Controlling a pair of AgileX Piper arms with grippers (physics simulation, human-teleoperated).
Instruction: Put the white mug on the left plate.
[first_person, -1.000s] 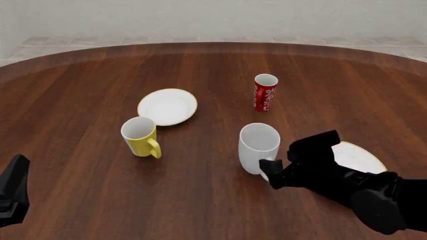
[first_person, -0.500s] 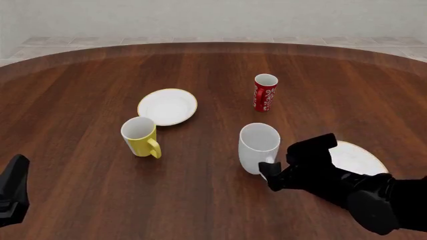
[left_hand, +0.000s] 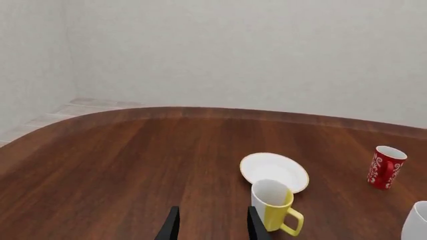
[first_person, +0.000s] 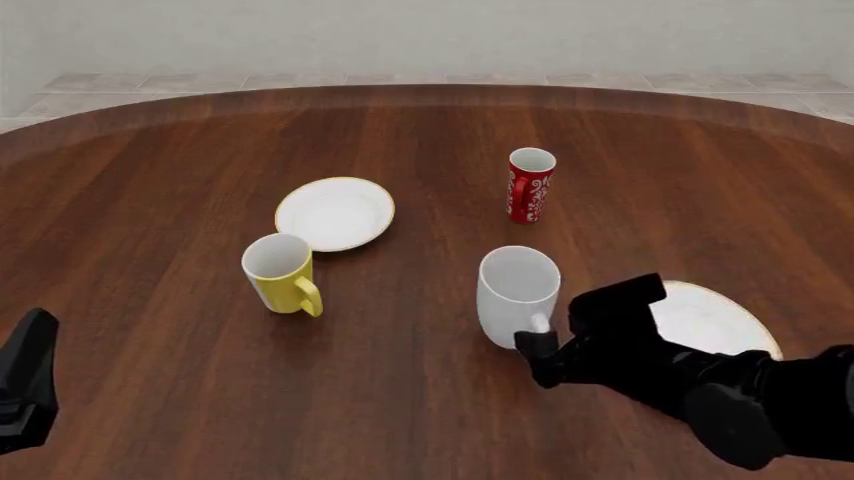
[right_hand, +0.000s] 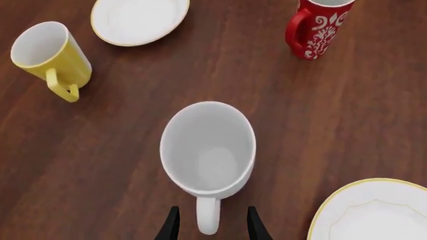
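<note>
- A round dark wooden table (first_person: 160, 150) fills the scene, with a plain pale wall and a strip of tiled floor behind it.
- The tall plain white mug (first_person: 518, 295) stands upright on the wood, right of centre, its loop handle (right_hand: 207, 221) turned toward the arms' side.
- The right gripper (first_person: 538, 345), black, sits low at the mug's near side. In the right wrist view its two fingers (right_hand: 171, 225) stand apart on either side of the handle, not closed on it; whether they touch it cannot be told.
- The small round white plate with a thin gold rim (first_person: 335, 213) lies bare, well apart from the white mug, further back and to the left.
- A yellow mug with a loop handle (first_person: 282, 273) stands just in front of that plate, close to its near edge.
- A red cup with a white pattern (first_person: 530, 185) stands upright behind the white mug.
- A larger white gold-rimmed plate (first_person: 714, 315) lies to the right of the white mug, partly hidden by the right arm.
- The left gripper (left_hand: 212, 227) hangs at the table's near left edge, jaws parted and holding nothing.
</note>
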